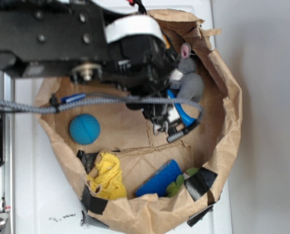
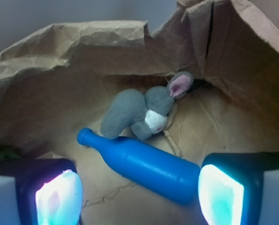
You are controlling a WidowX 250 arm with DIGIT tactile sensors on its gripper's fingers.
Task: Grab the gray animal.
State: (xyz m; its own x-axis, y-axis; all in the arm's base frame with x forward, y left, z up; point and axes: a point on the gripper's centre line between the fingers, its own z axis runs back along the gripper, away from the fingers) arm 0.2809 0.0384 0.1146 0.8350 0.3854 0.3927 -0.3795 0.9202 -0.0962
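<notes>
The gray animal (image 2: pixel 139 110) is a small gray plush with a whitish muzzle and a pink-lined ear. It lies on the brown paper floor against the far wall, just beyond the neck of a blue bottle (image 2: pixel 146 164) lying on its side. In the exterior view the gray animal (image 1: pixel 188 78) sits at the upper right of the paper bin, partly hidden by the arm. My gripper (image 2: pixel 139 197) is open and empty, its two pads (image 2: pixel 58 199) wide apart on either side of the bottle, short of the animal. In the exterior view the gripper (image 1: pixel 171 114) is visible beside the bottle.
A crumpled brown paper wall (image 1: pixel 227 112) rings the bin. Inside lie a blue ball (image 1: pixel 84 129), a yellow plush toy (image 1: pixel 107 176), a blue flat block (image 1: pixel 160 179) and a green item (image 1: pixel 180 181). Black tape (image 1: pixel 201 183) patches the rim. A gray cable (image 1: pixel 86 102) crosses the bin.
</notes>
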